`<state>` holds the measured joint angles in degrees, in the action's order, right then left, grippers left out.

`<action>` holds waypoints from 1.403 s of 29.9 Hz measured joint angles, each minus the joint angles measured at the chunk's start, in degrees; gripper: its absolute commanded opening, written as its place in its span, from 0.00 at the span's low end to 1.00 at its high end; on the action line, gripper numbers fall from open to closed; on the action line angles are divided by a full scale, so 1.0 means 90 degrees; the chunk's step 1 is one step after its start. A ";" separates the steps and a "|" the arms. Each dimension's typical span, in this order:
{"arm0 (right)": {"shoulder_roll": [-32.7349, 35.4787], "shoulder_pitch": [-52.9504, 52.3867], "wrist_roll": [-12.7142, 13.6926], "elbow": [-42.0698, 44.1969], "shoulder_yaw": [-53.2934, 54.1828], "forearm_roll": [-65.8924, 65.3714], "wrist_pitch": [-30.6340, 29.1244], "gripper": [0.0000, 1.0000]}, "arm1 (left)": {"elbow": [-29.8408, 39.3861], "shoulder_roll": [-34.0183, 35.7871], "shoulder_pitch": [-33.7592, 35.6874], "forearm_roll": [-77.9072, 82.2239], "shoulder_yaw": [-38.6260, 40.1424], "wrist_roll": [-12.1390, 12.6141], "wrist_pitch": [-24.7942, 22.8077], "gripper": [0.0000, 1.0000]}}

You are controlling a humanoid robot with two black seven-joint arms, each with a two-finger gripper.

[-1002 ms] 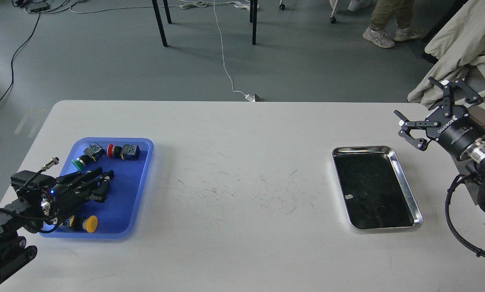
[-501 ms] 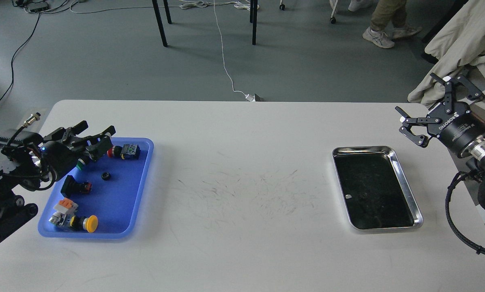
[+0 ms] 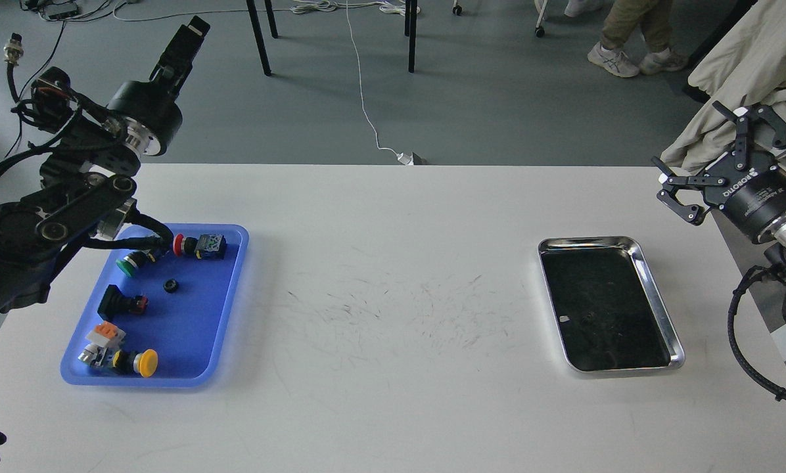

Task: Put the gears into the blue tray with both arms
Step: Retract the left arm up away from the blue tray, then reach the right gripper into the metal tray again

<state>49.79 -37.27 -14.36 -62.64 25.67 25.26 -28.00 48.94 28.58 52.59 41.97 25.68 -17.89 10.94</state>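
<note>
Left hand (image 3: 186, 41) rose well above gear (image 3: 170, 285).

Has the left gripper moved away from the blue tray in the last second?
Yes. The left gripper has risen and swung back: a second ago it was low over the blue tray; now it is high past the table's far edge.

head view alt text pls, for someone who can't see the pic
A white table holds a blue tray at left containing one small black gear among coloured push-button switches, and a steel tray at right. The left gripper is raised beyond the table's far edge; the right gripper hangs open at the far right.
</note>
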 measured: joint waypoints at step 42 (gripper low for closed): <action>0.1932 -0.2468 0.2195 -0.2403 -0.2439 -0.8110 0.0000 0.98 | 0.0078 0.0244 -0.0157 -0.3560 0.1163 -0.0049 -0.2201 0.98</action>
<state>67.18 -59.48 5.39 -84.27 3.73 -47.74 -28.00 49.64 30.77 51.17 9.93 36.15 -18.33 -8.86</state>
